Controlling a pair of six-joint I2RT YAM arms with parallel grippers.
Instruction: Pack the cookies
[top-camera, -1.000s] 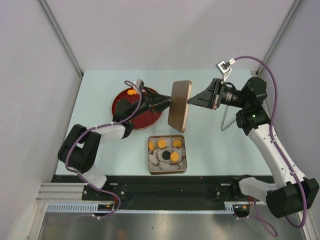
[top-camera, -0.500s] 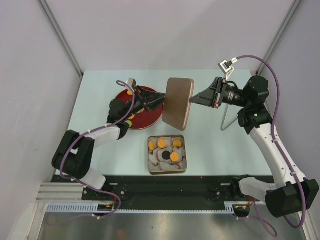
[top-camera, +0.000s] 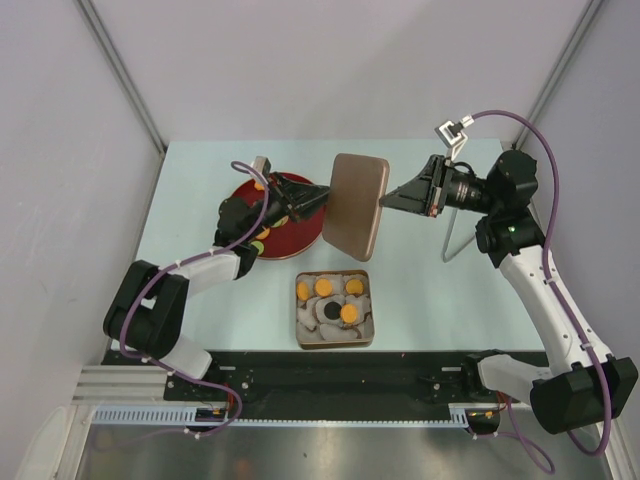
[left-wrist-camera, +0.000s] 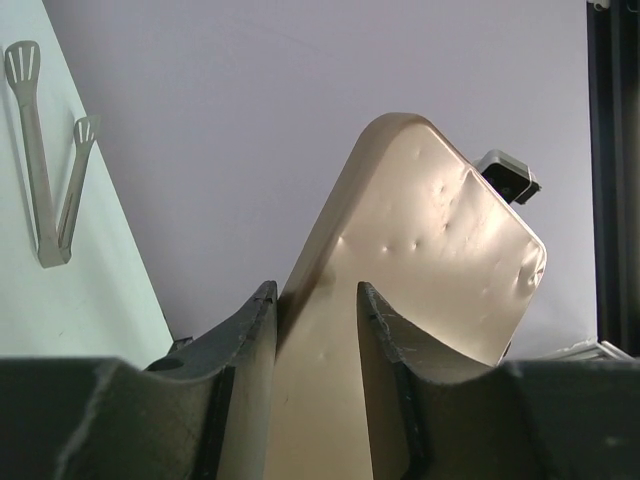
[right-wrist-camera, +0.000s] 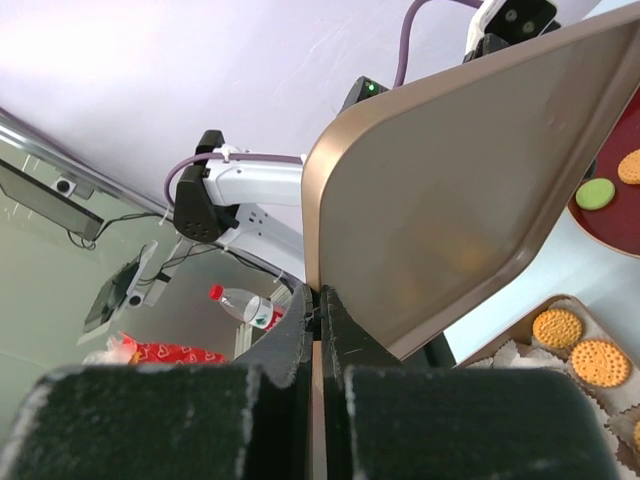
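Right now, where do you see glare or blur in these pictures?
Left wrist: a bright sheen on the dented lid, the near fingers dark and soft. Right wrist: the fingers blurred along the bottom edge, the cookies at right sharp. Top external: even light, no glare on the table.

Table (top-camera: 200, 300) with plate (top-camera: 300, 238), tin (top-camera: 334, 343), tongs (left-wrist-camera: 53, 255)
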